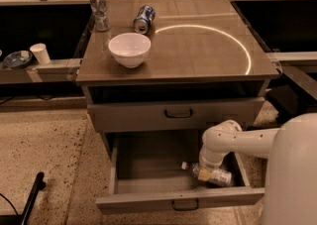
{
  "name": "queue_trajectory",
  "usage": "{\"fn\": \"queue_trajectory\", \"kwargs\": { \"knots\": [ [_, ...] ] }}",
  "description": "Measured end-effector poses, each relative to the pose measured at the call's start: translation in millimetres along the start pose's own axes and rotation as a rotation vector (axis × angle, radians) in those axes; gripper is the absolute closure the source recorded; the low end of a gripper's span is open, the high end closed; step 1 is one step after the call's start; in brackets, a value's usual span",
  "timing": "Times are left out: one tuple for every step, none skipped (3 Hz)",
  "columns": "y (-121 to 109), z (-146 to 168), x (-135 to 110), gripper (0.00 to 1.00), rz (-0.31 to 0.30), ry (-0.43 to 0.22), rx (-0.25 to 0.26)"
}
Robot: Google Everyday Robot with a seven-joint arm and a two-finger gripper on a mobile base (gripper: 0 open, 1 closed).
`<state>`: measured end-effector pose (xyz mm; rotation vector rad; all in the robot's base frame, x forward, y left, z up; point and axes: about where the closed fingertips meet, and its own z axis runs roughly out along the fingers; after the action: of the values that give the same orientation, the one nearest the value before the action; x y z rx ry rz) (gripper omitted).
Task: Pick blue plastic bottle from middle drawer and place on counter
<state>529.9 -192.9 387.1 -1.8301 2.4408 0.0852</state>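
The middle drawer (pixel 148 167) is pulled open below the shut upper drawer (pixel 138 116). The blue plastic bottle (pixel 218 176) lies on its side at the drawer's right front, white cap pointing left. My gripper (pixel 203 171) reaches down from the white arm (pixel 233 140) and sits right on the bottle's body. The wrist hides how it meets the bottle. The counter (pixel 198 55) with its bright arc is above.
On the counter stand a white bowl (pixel 129 48), a blue-and-white can (pixel 143 19) on its side and a tall silver can (pixel 99 10). A white cup (pixel 39 53) and a dish (pixel 17 59) sit on a low ledge at left. A black bar (pixel 32 196) lies on the floor.
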Motion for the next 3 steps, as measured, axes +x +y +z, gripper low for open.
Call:
{"fn": "queue_trajectory", "kwargs": {
  "knots": [
    [0,10,3,0.73,-0.005,-0.001,-0.019],
    [3,10,4,0.77,-0.008,-0.007,-0.023],
    [2,-19,-4,0.95,-0.029,-0.037,0.016]
  ]
}}
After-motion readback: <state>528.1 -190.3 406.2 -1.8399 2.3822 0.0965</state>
